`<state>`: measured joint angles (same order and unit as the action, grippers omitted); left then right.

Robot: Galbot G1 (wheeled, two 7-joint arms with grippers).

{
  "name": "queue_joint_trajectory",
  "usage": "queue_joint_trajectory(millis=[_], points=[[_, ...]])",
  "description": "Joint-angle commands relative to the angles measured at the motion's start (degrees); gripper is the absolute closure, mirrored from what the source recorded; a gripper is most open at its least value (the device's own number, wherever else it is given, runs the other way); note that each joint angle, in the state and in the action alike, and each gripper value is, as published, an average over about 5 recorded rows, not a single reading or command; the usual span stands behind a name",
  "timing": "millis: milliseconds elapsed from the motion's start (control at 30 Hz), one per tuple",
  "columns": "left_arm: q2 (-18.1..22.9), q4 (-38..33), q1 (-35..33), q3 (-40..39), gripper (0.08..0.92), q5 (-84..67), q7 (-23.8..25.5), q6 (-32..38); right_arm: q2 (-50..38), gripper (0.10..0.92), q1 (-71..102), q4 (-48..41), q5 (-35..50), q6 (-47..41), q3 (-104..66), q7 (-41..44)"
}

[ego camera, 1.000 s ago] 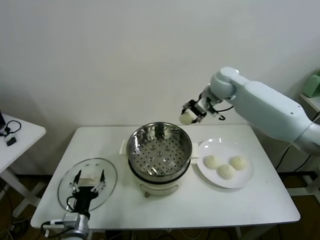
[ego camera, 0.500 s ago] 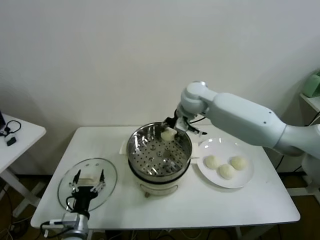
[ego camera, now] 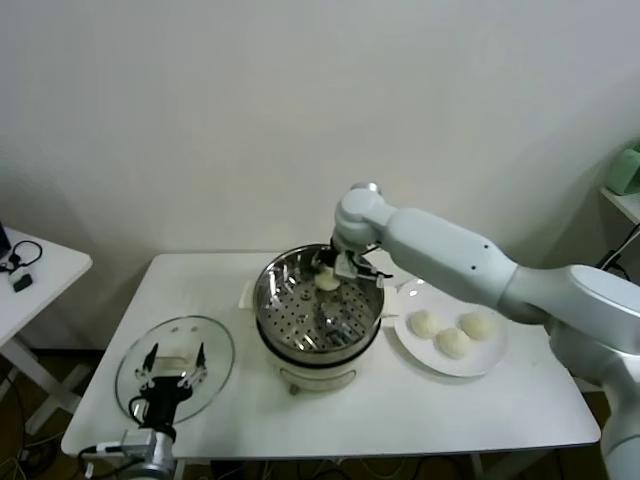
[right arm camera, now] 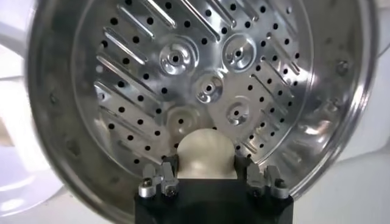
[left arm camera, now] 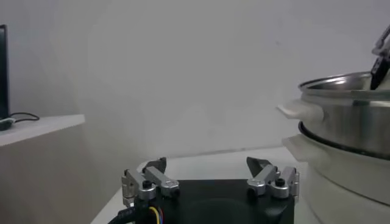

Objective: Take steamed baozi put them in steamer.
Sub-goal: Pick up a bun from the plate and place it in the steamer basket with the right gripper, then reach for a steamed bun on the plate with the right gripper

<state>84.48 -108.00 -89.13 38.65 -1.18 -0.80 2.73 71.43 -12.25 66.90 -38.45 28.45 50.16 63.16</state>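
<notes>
- Nearest, at seven o'clock on the white table (ego camera: 300, 420), the left gripper (ego camera: 176, 375) waits over the round glass lid (ego camera: 210, 345), its fingers spread wide and holding nothing.
- From the left wrist view, the steamer (left arm camera: 347, 128) rises just beside that parked gripper (left arm camera: 210, 178), with a bare wall behind.
- Centre of the table holds the steamer (ego camera: 318, 300), a shiny pot with a holed floor on a white base.
- At three o'clock from it, just beside its rim, lies a white plate (ego camera: 487, 355) carrying three buns (ego camera: 452, 343).
- Farther back, the right arm reaches in from the right, and its wrist hides part of the pot's far rim.
- The right gripper (ego camera: 330, 270) sits inside the pot at about twelve o'clock, its fingers closed against the sides of the fourth bun (ego camera: 327, 280).
- Seen from the right wrist, that bun (right arm camera: 205, 152) fills the gap of the right gripper (right arm camera: 207, 176), with the holed floor (right arm camera: 201, 79) under it; contact with the floor cannot be told.
- Half a second ago the bun hung at the far right rim; now it is lower and further inside.
</notes>
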Motion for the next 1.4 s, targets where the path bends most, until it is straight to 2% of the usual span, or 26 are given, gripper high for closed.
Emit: queue_joint_trajectory(millis=[33,200,400,633,733,867,1000,1100,1200,1400], points=[[0.0,0.2,0.0,0.0,0.177,0.0,0.0,0.0,2.9,0.414,2.5,-3.5,-4.9,2.3,-1.7,-0.4],[0.1,0.3,-0.1,0.0,0.177,0.0,-0.1,0.0,2.9,0.367,2.9,-3.4,-4.1,2.7,-1.5,-0.5],[0.1,0.2,-0.2,-0.1,0.177,0.0,-0.2,0.0,1.7,0.223,1.4,-1.1,-1.9,3.3,-1.7,0.2],[0.1,-0.1,-0.2,0.0,0.177,0.0,-0.3,-0.2,-4.2,0.203,-4.5,5.3,4.9,3.8,-0.2,3.7],[0.1,-0.3,-0.2,-0.1,0.177,0.0,-0.4,-0.3,-8.0,0.202,-9.1,7.7,13.0,0.5,0.7,5.6],[0.1,-0.9,-0.2,-0.2,0.177,-0.1,-0.6,-0.3,-13.6,0.203,-16.7,8.1,30.1,-10.3,6.1,7.0],[-0.2,-1.6,-0.1,-0.4,0.177,-0.6,-0.3,-0.5,-18.7,0.203,-22.3,4.5,50.6,-21.4,12.9,8.0],[-0.5,-2.0,0.0,-0.5,0.177,-1.1,-0.1,-0.6,-21.3,0.203,-21.6,-0.6,59.6,-27.7,14.1,8.2],[-0.8,-2.6,0.1,-0.6,0.177,-1.2,-0.1,-0.7,-23.5,0.203,-18.5,-5.8,61.2,-30.9,13.3,8.1],[-1.2,-3.3,0.0,-0.5,0.177,-1.2,-0.1,-0.8,-27.6,0.203,-8.4,-7.8,54.7,-32.8,7.5,8.1]])
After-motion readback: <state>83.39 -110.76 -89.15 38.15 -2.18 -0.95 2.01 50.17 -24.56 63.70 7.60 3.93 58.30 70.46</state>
